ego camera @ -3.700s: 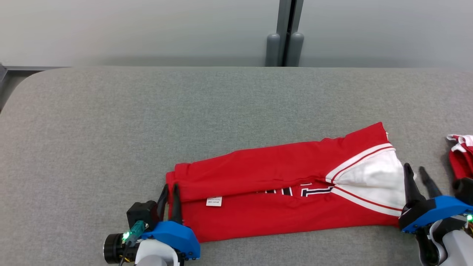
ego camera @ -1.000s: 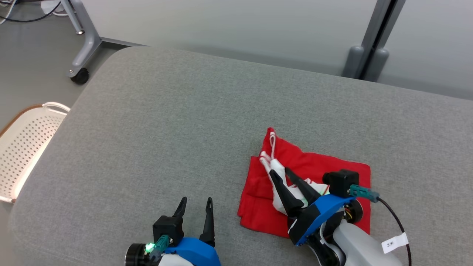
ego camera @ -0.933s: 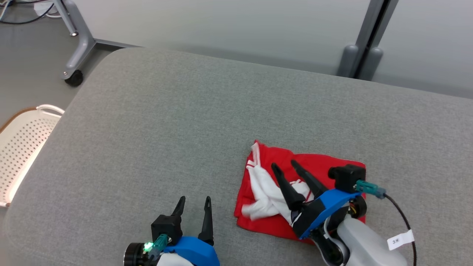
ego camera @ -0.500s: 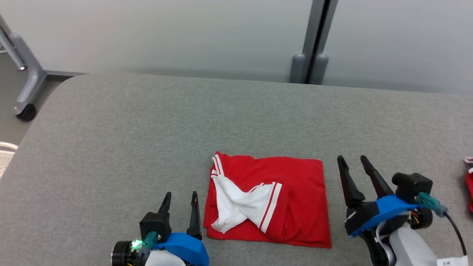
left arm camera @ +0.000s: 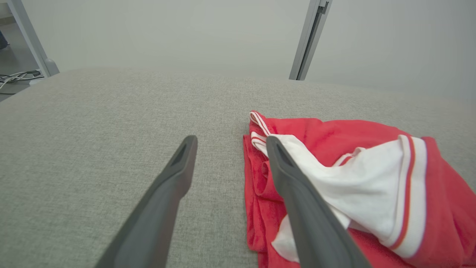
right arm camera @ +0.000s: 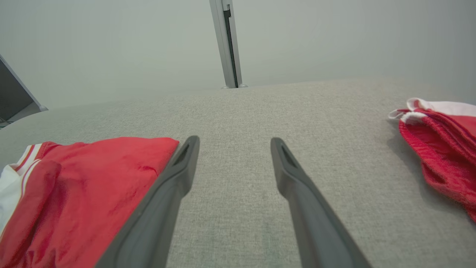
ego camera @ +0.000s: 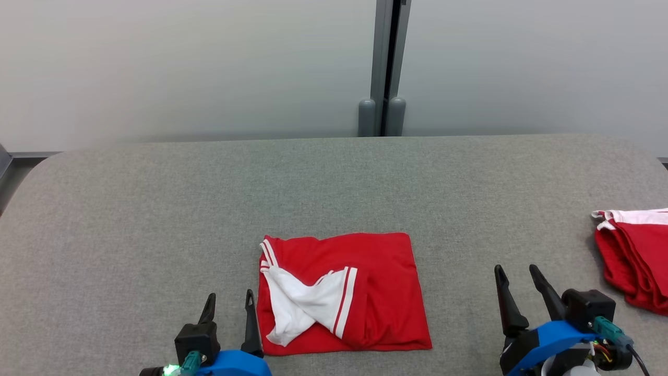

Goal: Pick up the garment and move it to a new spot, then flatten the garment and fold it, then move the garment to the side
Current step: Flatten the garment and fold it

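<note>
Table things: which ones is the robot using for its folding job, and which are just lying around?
For the job: folded garment in the middle; left tool and right tool, both open, one on each side of it; table under it.

Just lying about: other red clothes at the table's right edge; grey post behind the table.

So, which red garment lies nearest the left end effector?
The folded red and white fabric garment in the middle, beside the left end effector; the other red fabric garment lies at the right edge.
</note>
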